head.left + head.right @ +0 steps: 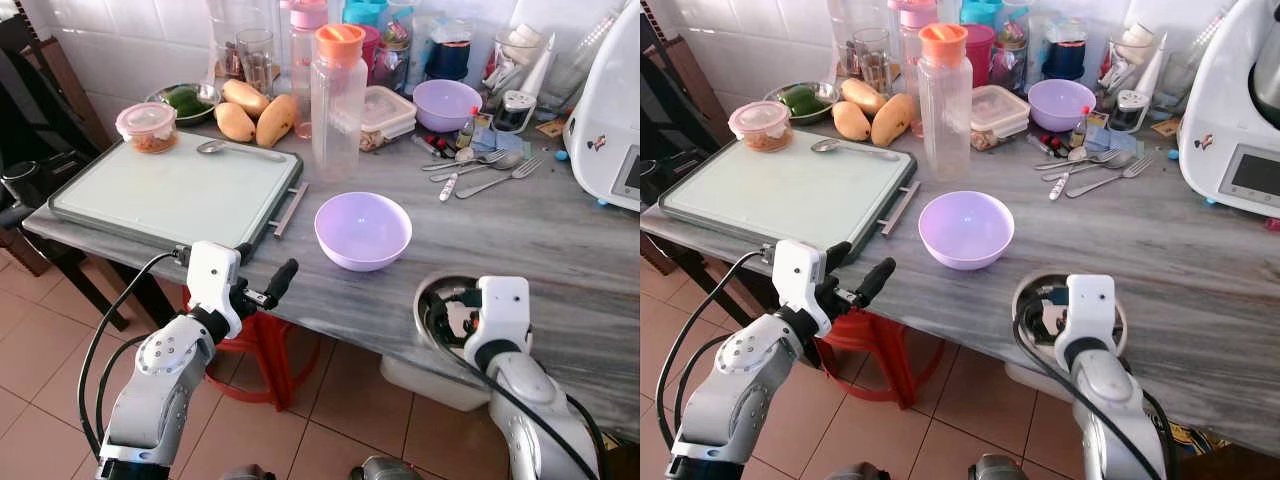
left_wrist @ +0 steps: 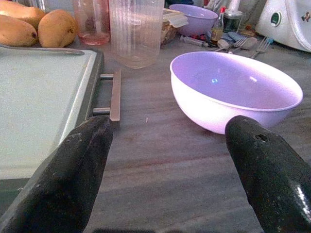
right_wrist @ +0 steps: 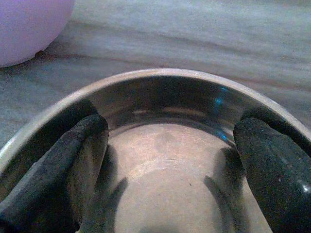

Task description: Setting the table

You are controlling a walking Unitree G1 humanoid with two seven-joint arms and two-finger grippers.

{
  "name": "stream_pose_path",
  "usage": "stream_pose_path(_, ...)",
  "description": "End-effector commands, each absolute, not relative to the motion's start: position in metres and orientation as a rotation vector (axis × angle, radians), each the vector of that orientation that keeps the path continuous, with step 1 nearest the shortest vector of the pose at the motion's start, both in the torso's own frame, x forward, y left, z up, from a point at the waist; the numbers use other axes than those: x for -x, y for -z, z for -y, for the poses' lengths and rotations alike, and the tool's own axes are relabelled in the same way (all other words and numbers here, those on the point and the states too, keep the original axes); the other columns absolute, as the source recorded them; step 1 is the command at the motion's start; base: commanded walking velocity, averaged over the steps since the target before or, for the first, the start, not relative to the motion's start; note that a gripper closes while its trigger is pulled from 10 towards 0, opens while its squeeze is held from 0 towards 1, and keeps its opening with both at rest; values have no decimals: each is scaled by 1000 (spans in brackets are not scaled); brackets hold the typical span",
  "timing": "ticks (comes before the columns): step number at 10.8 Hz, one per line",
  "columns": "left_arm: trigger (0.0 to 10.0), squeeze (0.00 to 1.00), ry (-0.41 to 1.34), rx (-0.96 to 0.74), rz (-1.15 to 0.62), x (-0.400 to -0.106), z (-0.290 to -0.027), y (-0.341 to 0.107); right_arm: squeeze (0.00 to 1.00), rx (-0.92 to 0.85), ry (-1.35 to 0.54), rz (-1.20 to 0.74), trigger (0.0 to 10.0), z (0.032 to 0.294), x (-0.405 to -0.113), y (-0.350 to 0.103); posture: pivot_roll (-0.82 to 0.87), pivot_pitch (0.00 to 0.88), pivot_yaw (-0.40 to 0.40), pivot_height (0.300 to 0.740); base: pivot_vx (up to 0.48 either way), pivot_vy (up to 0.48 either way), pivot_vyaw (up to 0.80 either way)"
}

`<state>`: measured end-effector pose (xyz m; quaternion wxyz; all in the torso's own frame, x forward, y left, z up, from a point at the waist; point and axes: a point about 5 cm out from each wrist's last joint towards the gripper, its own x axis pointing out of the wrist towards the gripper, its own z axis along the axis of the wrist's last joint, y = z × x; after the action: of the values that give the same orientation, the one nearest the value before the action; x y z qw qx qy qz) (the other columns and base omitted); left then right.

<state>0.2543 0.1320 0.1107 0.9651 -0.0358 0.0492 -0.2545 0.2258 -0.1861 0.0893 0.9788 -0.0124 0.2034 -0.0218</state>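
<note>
Right tool [image 3: 170, 160]: fingers spread wide, both tips inside the steel bowl [image 3: 160, 82], gripping nothing. Steel bowl sits at the near edge of the grey marbled surface [image 1: 560, 240].

Left tool [image 1: 262, 270]: fingers apart, empty, held at the near edge of the surface between the tray's [image 1: 170, 190] near right corner and the lilac bowl [image 1: 363, 230]. Lilac bowl upright, empty, just beside the tray handle [image 2: 114, 94].

Behind the lilac bowl: clear bottle with orange cap [image 1: 338, 100]. On the tray's far edge: a spoon [image 1: 235, 149]. Further right: second lilac bowl [image 1: 446, 103], loose forks and spoons [image 1: 485, 170] near it.
</note>
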Motion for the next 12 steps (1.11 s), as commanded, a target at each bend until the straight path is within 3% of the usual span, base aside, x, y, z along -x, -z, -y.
stream_pose_path(1, 10000, 0, 523, 58, -90, -254, -132, -115, 0, 14, 30, -421, 10000, 185, -229, -89, -57, 0, 32, 740, 0, 0, 0)
stream_pose_path(12, 10000, 0, 524, 58, -89, -255, -128, -115, 0, -52, -66, -422, 10000, 169, -254, -85, -52, 0, 30, 740, 0, 0, 0)
